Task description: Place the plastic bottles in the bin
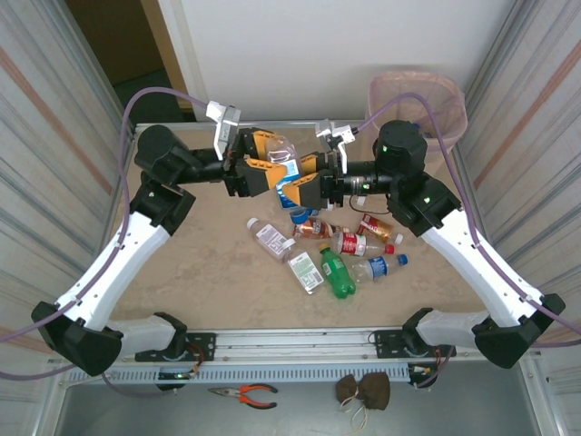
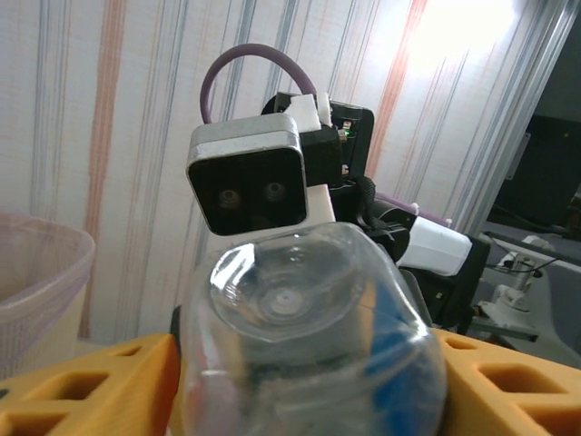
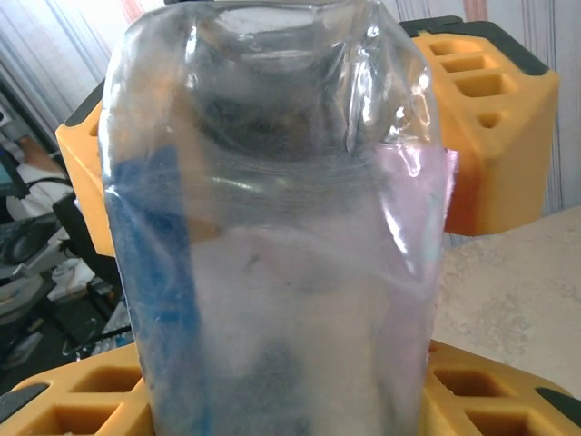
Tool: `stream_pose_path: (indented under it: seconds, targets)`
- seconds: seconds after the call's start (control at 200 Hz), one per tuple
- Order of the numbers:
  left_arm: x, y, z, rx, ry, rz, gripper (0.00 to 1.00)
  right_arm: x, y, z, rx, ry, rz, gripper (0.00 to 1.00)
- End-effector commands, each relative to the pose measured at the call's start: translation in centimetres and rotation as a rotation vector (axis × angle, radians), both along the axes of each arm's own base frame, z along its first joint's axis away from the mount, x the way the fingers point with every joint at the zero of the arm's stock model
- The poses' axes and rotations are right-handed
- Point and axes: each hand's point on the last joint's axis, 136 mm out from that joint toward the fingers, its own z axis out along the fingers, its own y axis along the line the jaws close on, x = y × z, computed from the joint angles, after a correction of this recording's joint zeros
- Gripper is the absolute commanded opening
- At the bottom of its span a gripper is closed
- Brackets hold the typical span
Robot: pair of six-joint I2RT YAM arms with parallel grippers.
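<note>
Clear bottle (image 3: 272, 227) is clamped by the right gripper (image 1: 301, 179) above the table's (image 1: 200, 254) far edge, long axis running across the line between the arms, close to the left gripper (image 1: 270, 156), whose hold cannot be judged. Its cap is hidden. The bin (image 1: 445, 113) is seen at the far right corner.

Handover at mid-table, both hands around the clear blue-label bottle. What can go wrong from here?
1. The clear, dented plastic bottle with a blue label sits between the fingers of both the left hand and the right hand; neither grip looks clearly firm, so it may drop onto the loose bottles below.
2. Its thin wall could buckle and slip.
3. The right arm's purple cable crosses the pale pink perforated bin; it may snag at the drop.
</note>
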Motion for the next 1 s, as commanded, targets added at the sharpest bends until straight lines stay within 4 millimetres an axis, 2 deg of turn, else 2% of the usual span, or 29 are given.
stream_pose_path:
  seconds: [0.0, 0.075, 0.165, 0.356, 0.506, 0.716, 0.822, 0.892, 0.952, 0.997]
  targets:
    - [-0.4, 0.8, 1.3, -0.016, -0.063, 0.075, 0.79, -0.5, -0.8, 1.7, 0.019, -0.065, -0.023, 0.49]
    - [0.1, 1.5, 1.2, -0.018, -0.063, 0.145, 0.85, 0.3, -1.4, 1.8, 0.016, -0.065, -0.064, 0.50]
    - [0.9, 2.6, 1.0, -0.023, -0.054, 0.228, 0.87, 1.6, -2.6, 2.0, 0.010, -0.062, -0.130, 0.51]
    - [2.0, 4.7, 0.1, -0.033, -0.026, 0.338, 0.88, 6.4, -6.4, 2.1, -0.020, -0.028, -0.342, 0.52]
    - [1.9, 4.9, -0.5, -0.027, -0.010, 0.345, 0.88, 12.0, -11.5, 1.9, -0.047, 0.053, -0.600, 0.54]
    - [2.2, 4.9, -1.3, -0.017, 0.010, 0.350, 0.87, 19.0, -20.3, 1.1, -0.021, 0.230, -0.980, 0.50]
    - [2.2, 4.9, -1.6, -0.014, 0.012, 0.349, 0.87, 22.1, -24.8, 0.1, 0.039, 0.344, -1.168, 0.45]
    - [2.2, 4.8, -1.8, -0.011, 0.011, 0.350, 0.87, 23.9, -27.1, -0.7, 0.090, 0.401, -1.258, 0.44]
    - [2.3, 4.8, -2.0, -0.011, 0.010, 0.349, 0.87, 25.5, -28.9, -1.5, 0.147, 0.458, -1.317, 0.38]
    - [2.3, 4.8, -2.1, -0.012, 0.009, 0.351, 0.87, 26.6, -30.1, -2.5, 0.209, 0.529, -1.356, 0.40]
